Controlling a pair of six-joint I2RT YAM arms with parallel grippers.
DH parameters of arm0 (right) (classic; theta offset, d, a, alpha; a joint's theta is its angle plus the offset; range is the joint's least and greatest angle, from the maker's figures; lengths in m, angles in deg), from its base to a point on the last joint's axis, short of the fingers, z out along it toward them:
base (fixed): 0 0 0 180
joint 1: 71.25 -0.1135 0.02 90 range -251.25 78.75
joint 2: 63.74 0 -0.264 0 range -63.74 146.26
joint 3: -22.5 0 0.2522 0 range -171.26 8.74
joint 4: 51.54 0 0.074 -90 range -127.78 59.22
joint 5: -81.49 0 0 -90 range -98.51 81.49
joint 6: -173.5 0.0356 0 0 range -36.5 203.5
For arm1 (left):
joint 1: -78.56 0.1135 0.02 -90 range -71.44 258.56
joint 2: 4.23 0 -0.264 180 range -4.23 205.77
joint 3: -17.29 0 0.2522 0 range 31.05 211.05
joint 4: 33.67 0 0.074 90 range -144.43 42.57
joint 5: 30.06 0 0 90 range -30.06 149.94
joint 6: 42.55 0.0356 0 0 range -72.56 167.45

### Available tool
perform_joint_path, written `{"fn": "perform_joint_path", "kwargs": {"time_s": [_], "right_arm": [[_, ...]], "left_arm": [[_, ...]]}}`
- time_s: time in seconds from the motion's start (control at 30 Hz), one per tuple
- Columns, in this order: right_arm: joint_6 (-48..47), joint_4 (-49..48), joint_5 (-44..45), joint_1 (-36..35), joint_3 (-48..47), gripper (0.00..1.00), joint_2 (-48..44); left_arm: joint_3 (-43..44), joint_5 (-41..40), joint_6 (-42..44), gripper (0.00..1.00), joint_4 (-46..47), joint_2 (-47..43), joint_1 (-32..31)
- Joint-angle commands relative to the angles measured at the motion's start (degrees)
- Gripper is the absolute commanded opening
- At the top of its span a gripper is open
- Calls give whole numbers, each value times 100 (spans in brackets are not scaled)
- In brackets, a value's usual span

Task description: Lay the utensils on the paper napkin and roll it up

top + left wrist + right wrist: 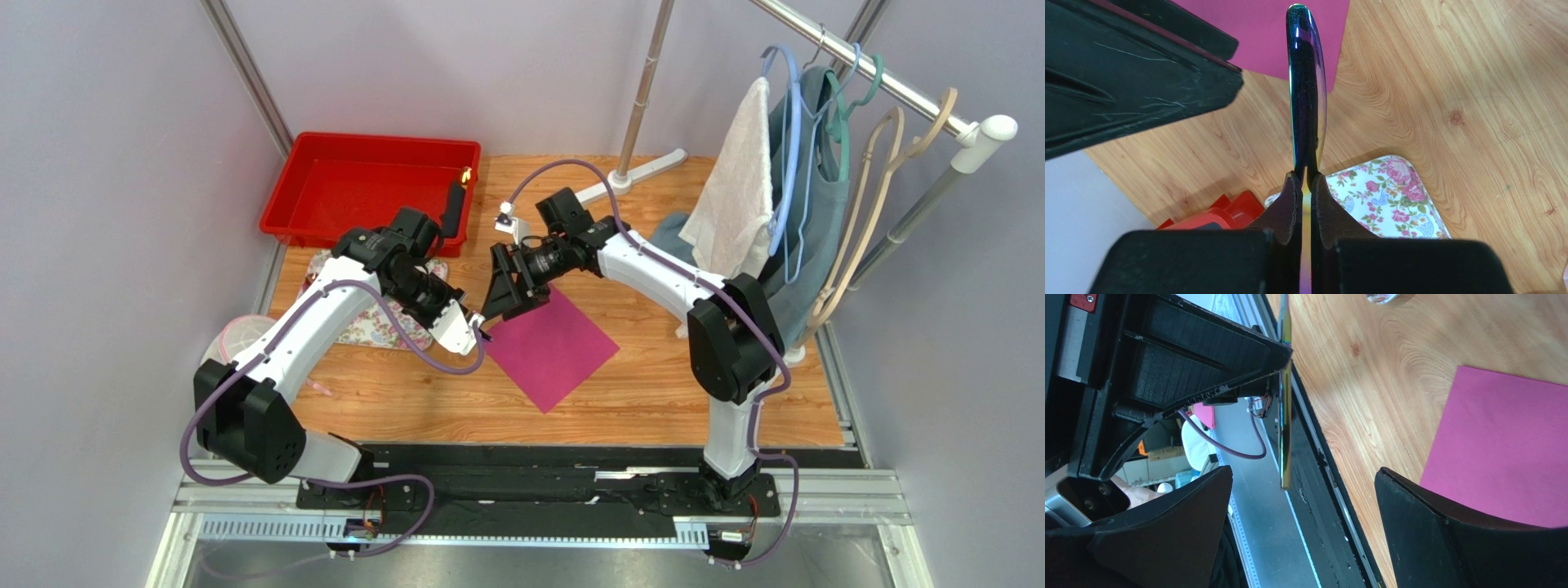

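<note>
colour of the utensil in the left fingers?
The utensil is iridescent dark blue-purple; clearest in left wrist view.

A robot lab's test cell: two arms (307, 331) are bolted to a metal rail (540, 496) at the edge of a wood-look table (687, 404), boxed in by plain lilac walls (111, 184) and metal posts (245, 74). Household props are staged around: a red tray (368, 184), a clothes rack (859, 61) with hangers (797, 159), and a napkin (558, 347).

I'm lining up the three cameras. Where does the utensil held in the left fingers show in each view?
Top external: the utensil is a small sliver at centre, at the left corner of the napkin.
Left wrist: centre, rising from the shut left fingers.
Right wrist: thin edge-on strip, left of centre.
Shared landmark: the magenta napkin.
</note>
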Motion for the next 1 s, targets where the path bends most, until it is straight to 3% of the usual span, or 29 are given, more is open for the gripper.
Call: {"fn": "perform_joint_path", "kwargs": {"time_s": [0.0,0.27,0.37,0.4,0.47,0.5,0.57,0.6,0.7,0.8,0.83,0.9,0.93,0.97], "right_arm": [[292,-484,-320,-189,-2,88,133],[749,-1073,-627,-409,-46,74,397],[1003,-1284,-803,-444,-54,64,476],[1030,-1328,-820,-470,-46,54,494],[1109,-1442,-890,-462,-37,43,485],[1127,-1477,-908,-462,-20,27,451],[1188,-1530,-952,-462,7,8,415],[1232,-1548,-944,-436,7,0,398],[1548,-1767,-944,-313,156,0,222],[1523,-1864,-812,-155,297,0,-138],[1496,-1864,-794,-111,323,0,-243],[1400,-1847,-698,12,385,0,-525],[1365,-1803,-663,56,376,0,-604],[1338,-1759,-532,100,376,0,-761]], "left_arm": [[299,384,-38,0,-116,-7,-97],[369,436,-196,0,-89,19,-255],[361,428,-197,0,-81,19,-299],[369,436,-205,0,-81,20,-308],[378,419,-214,0,-81,19,-317],[387,419,-232,0,-81,11,-317],[422,454,-363,0,-81,-15,-317],[439,471,-433,4,-63,-42,-317],[457,620,-959,31,129,-322,-308],[632,1085,-2267,56,532,-718,-221],[659,1209,-3315,59,726,-832,-186],[598,1377,-4445,62,1513,-1227,-28],[537,1429,-5860,72,1876,-1376,69],[319,1386,-6649,75,2288,-1656,270]]}}
